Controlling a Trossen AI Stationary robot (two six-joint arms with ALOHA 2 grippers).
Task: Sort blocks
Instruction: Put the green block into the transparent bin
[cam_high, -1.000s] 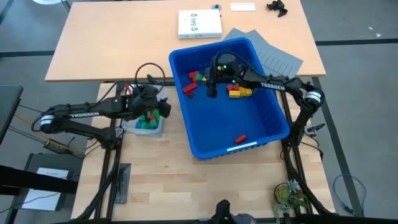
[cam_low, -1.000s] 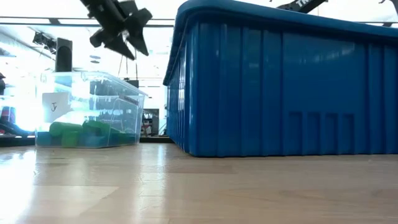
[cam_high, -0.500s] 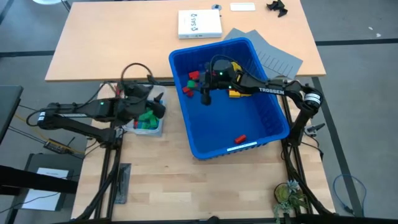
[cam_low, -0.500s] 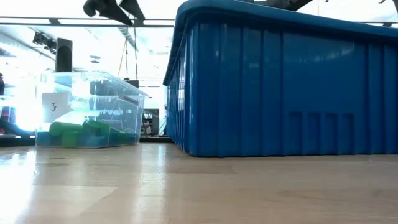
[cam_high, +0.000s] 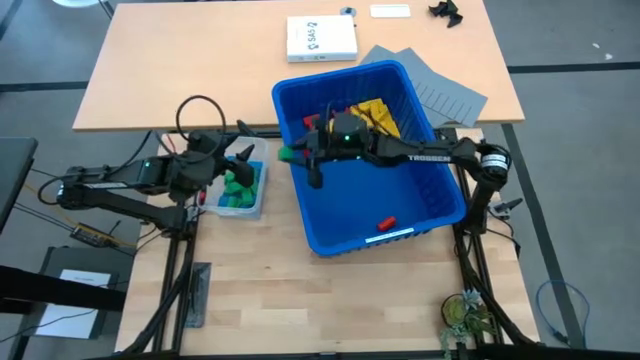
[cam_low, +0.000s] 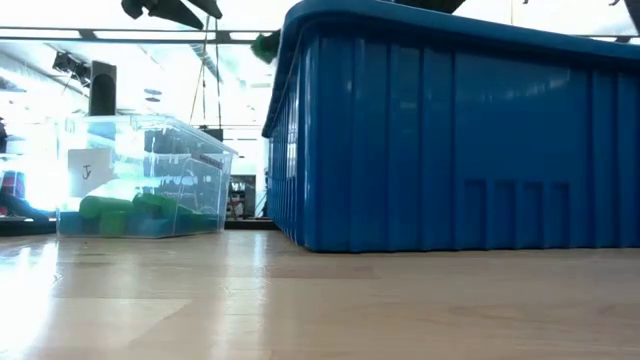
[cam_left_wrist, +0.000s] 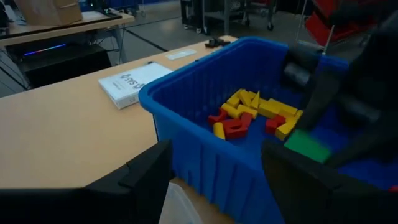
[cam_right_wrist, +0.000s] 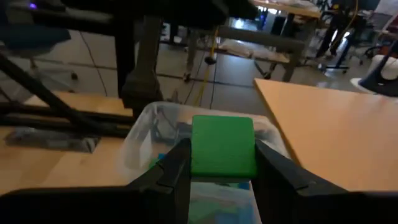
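Observation:
My right gripper (cam_high: 294, 154) is shut on a green block (cam_right_wrist: 222, 146) and stands over the left rim of the blue bin (cam_high: 400, 190). The block also shows as a green spot (cam_low: 265, 46) beside the bin's top edge. Yellow and red blocks (cam_high: 372, 112) lie at the bin's far end, and one red block (cam_high: 386, 222) lies near its front. My left gripper (cam_high: 238, 160) hovers open above the clear tub (cam_high: 262, 186), with nothing between its fingers (cam_left_wrist: 143, 177). Green and blue blocks (cam_high: 238, 188) lie in the tub. My right gripper pinches the green block by two opposite sides (cam_right_wrist: 194, 149) between its two fingers (cam_right_wrist: 177, 168). The fingers lie about level and point toward the table's left. The block is lifted clear, above the bin's left rim and facing the clear tub.
A white box (cam_high: 320, 38) and grey sheets (cam_high: 445, 90) lie on the far table behind the bin. A small black object (cam_high: 447, 12) sits at its far right corner. Bare wood shows in front of the bin and tub.
My right gripper has carried the green block from over the bin's middle toward the table's left, as far as the bin's left rim, rolling its wrist on the way. My left gripper has risen from just above the tub and drawn back toward the left.

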